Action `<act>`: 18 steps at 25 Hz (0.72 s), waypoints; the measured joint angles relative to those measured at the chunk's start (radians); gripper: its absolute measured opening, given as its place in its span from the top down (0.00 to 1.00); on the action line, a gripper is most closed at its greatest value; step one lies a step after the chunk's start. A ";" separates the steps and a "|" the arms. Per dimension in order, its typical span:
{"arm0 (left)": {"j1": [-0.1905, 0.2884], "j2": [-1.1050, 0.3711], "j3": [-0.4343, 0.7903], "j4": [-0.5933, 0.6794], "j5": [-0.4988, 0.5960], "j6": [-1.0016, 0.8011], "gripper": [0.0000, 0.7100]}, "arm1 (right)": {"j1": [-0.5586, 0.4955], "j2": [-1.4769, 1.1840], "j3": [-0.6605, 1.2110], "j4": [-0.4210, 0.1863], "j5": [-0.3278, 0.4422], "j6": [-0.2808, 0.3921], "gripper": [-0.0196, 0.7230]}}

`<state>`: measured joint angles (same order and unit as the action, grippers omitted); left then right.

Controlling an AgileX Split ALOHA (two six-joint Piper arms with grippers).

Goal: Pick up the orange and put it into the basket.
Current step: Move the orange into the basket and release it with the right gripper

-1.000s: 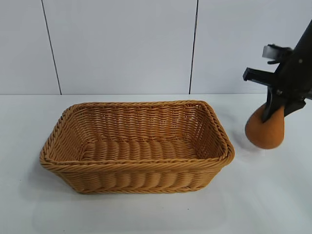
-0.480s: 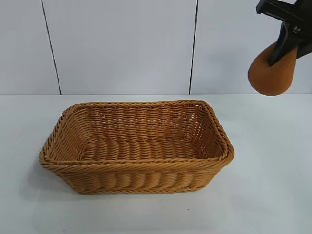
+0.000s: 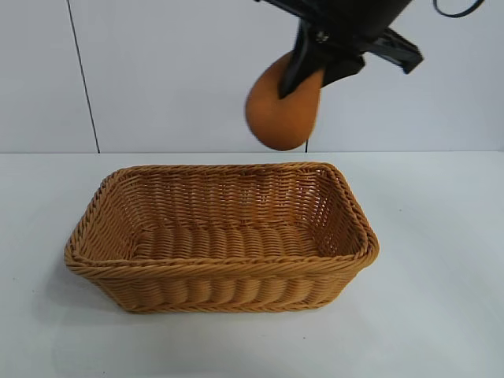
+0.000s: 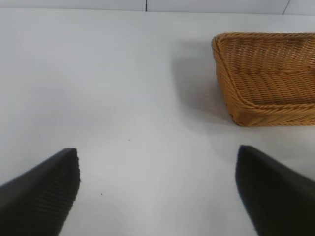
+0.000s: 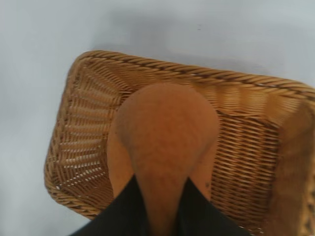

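The white table [image 3: 441,315] carries the whole scene, and on it sits the basket [image 3: 220,272], a long woven tray with sloping sides and a braided rim, its open floor bare. Above its far right part hangs your right gripper [image 3: 303,75], coming in from the top of the exterior view with its jaws pinched nearly together on the narrow knob of the orange [image 3: 282,110], so the fruit's round body dangles below the fingers, clear of the rim and high over the weave. From the right wrist view the orange [image 5: 165,142] covers much of the basket [image 5: 74,142] interior, which suggests you are over the opening rather than over the edge, though probably nearer one end than the middle. To do this step well, bring the fruit toward the centre of the floor before you descend, because a round thing let go near a sloping wall is likely to roll. Lower it until the underside is close to the weave, then part the jaws gently; a drop from this height could bounce it out or nudge the light basket. Keep the wrist steady, since a pinch on the knob alone looks like a slim hold and a swing could twist the fruit loose. Your left gripper [image 4: 157,189] is parked well to the side of the basket, jaws spread wide and holding nothing; leave it there.
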<state>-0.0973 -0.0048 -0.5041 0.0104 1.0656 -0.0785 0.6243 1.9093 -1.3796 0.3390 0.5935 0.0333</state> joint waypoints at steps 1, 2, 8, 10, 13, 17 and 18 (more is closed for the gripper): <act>0.000 0.000 0.000 0.000 0.000 0.000 0.13 | 0.002 0.034 0.000 0.004 -0.021 0.000 0.93; 0.000 0.000 0.000 0.000 0.000 0.000 0.13 | 0.002 0.066 0.000 0.008 -0.037 0.000 0.93; 0.000 0.000 0.000 0.000 0.000 0.000 0.13 | 0.002 0.182 0.002 0.020 -0.053 0.002 0.93; 0.000 0.000 0.000 0.000 0.000 0.000 0.13 | 0.002 0.181 0.001 0.022 -0.053 0.002 0.92; 0.000 0.000 0.000 0.000 0.000 0.000 0.13 | 0.002 0.181 -0.018 0.022 -0.021 0.002 0.75; 0.000 0.000 0.000 0.000 0.000 0.000 0.13 | 0.002 0.181 -0.094 -0.005 0.087 0.002 0.26; 0.000 0.000 0.000 0.000 0.000 0.000 0.13 | 0.002 0.181 -0.127 -0.023 0.123 0.002 0.20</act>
<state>-0.0973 -0.0048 -0.5041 0.0104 1.0656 -0.0785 0.6261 2.0902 -1.5069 0.3155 0.7169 0.0356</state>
